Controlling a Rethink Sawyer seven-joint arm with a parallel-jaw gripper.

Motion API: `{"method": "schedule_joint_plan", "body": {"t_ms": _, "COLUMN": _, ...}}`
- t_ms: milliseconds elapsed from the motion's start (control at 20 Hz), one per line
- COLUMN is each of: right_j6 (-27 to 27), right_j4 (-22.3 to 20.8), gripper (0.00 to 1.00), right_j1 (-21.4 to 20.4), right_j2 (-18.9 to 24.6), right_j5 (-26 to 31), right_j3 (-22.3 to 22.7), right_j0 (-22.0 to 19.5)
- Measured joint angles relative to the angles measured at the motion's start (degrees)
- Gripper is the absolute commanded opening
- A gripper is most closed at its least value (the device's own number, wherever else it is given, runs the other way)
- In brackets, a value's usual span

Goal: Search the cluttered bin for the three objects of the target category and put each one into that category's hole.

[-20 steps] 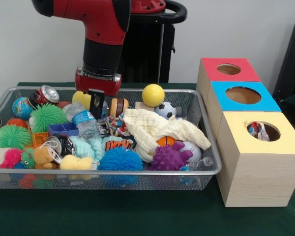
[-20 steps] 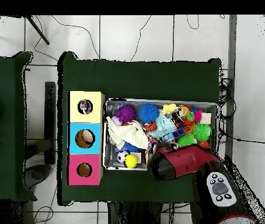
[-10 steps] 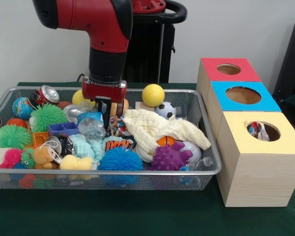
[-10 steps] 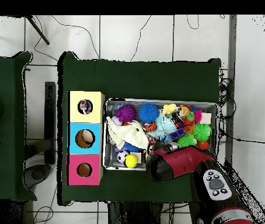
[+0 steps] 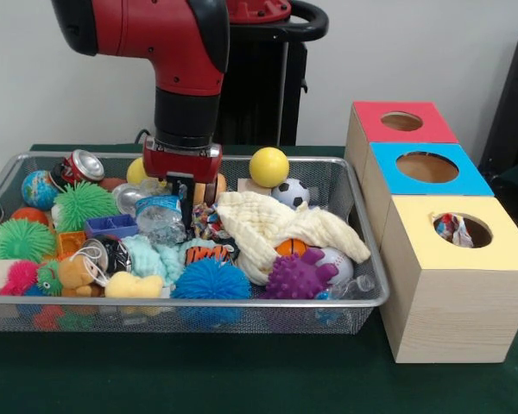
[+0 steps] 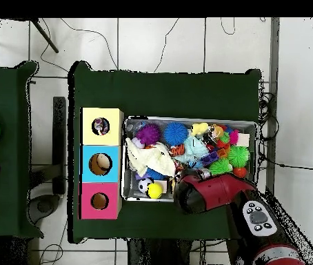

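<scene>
The wire mesh bin [image 5: 198,304] is full of toys. My gripper [image 5: 187,205] hangs straight down into its back middle, its tip among the clutter beside a small multicoloured printed fabric piece [image 5: 206,222]. Another printed fabric piece [image 5: 452,228] sits in the round hole [image 5: 475,233] of the yellow-topped cube [image 5: 501,250]; it also shows in the overhead view [image 6: 101,125]. A third piece, tiger-striped, lies just in front of the gripper. In the overhead view the red arm [image 6: 211,193] covers the gripper and the bin's [image 6: 256,148] near edge.
A plain cream cloth [image 5: 276,226] lies right of the gripper, a clear water bottle [image 5: 160,220] left of it. A yellow ball [image 5: 268,166] and soccer ball [image 5: 290,192] sit behind. Blue-topped [image 5: 427,168] and red-topped [image 5: 402,122] cubes stand beyond the yellow one.
The gripper moved right along the bin's back and came down into the clutter, nudging the water bottle. Over the last half second it has hardly moved.
</scene>
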Motion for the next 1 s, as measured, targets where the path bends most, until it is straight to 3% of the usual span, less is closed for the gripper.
{"method": "schedule_joint_plan", "body": {"t_ms": 1000, "right_j6": 0.0, "right_j4": 8.03, "gripper": 0.0, "right_j1": -0.14, "right_j2": 2.88, "right_j5": 1.32, "right_j3": 0.5, "right_j0": -1.61}}
